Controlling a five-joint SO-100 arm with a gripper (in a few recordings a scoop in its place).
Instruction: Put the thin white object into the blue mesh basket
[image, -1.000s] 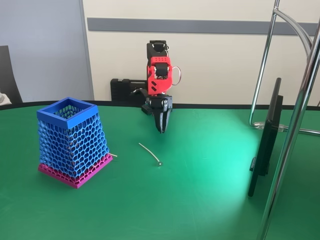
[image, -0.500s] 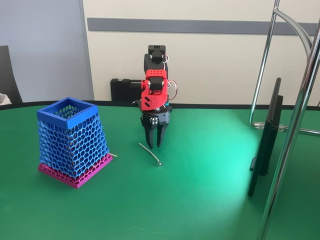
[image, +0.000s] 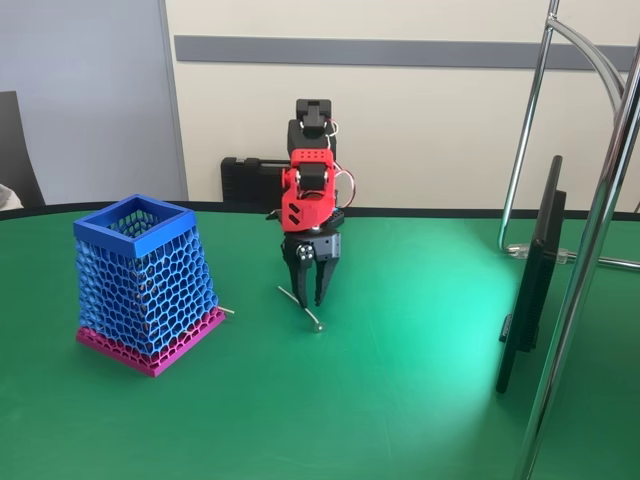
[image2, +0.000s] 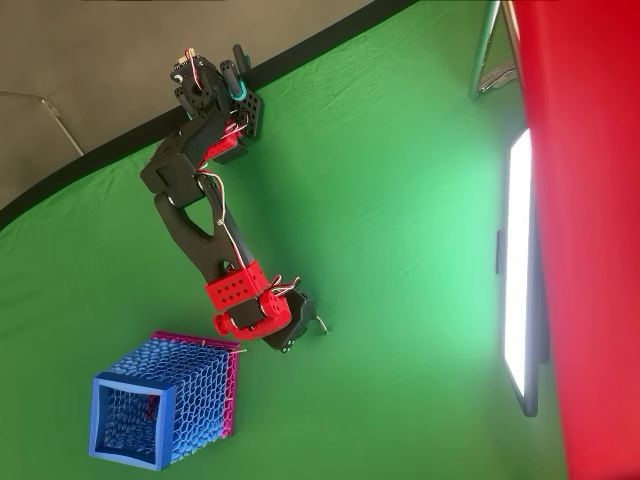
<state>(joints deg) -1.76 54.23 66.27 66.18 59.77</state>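
Observation:
In the fixed view the thin white object (image: 313, 319) lies on the green table, a slim curved strand with a small knob at its near end. My gripper (image: 311, 300) points straight down over its far half, open, with the left finger over the strand, the other to the right of it and the tips close to the table. The blue mesh basket (image: 148, 285) stands upright on its magenta base to the left, about a gripper's length from the strand. From overhead the gripper (image2: 298, 325) sits just right of the basket (image2: 170, 400), and the arm hides most of the strand.
A short whitish stub (image: 228, 311) lies by the basket's base. A dark monitor (image: 535, 280) and chrome stand tubes (image: 592, 240) rise at the right. A black case (image: 250, 180) sits behind the arm at the table's far edge.
The gripper has come down and toward the strand, and its fingers have stayed partly open. The strand and the basket have not moved.

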